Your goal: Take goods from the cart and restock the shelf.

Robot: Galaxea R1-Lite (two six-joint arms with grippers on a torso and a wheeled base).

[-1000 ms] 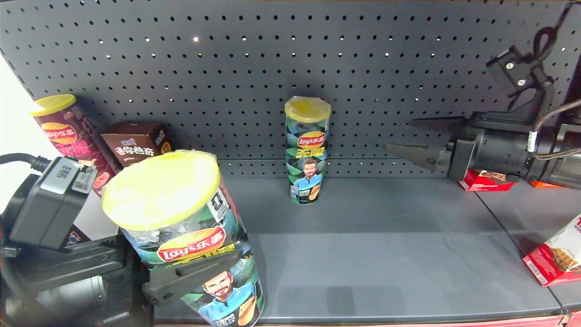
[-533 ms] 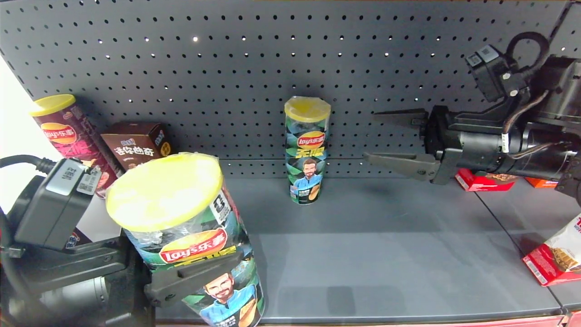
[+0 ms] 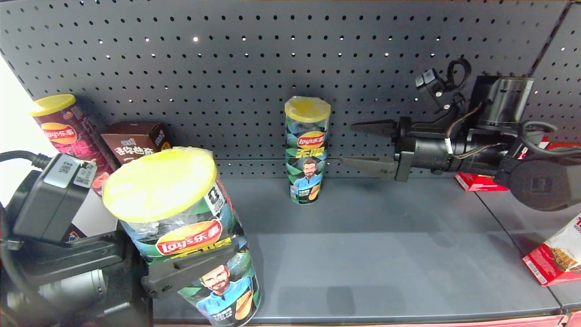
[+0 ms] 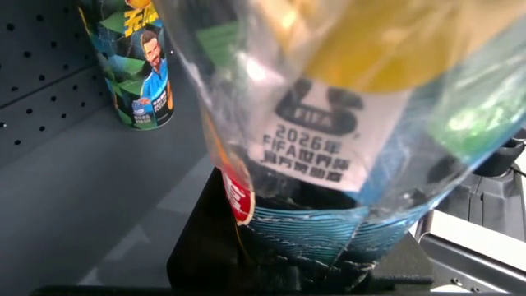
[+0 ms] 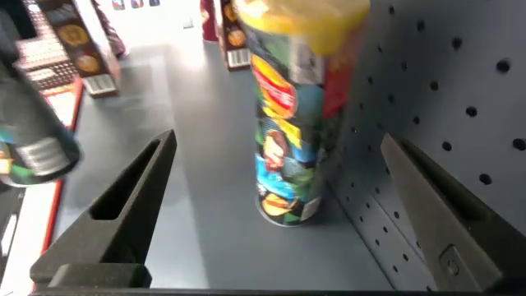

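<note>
Left gripper (image 3: 195, 269) is clamping a chip can (image 3: 188, 238) upright over the shelf's (image 3: 386, 254) front-left edge, probably staging it for placement. Right gripper (image 3: 347, 144) is hanging wide open just beside the stocked can (image 3: 307, 150) by the pegboard (image 3: 227, 68), apparently lined up to straighten it.

The held chip can (image 4: 329, 148) is blurring close against the left wrist camera, and the right arm (image 3: 454, 147) is hiding most of a red box (image 3: 476, 182).

Grey shelf (image 3: 386, 254): upright green chip can (image 3: 307, 150) at back, maroon can (image 3: 63, 131), brown box (image 3: 135, 141) left, red packs (image 3: 541, 268) right.
</note>
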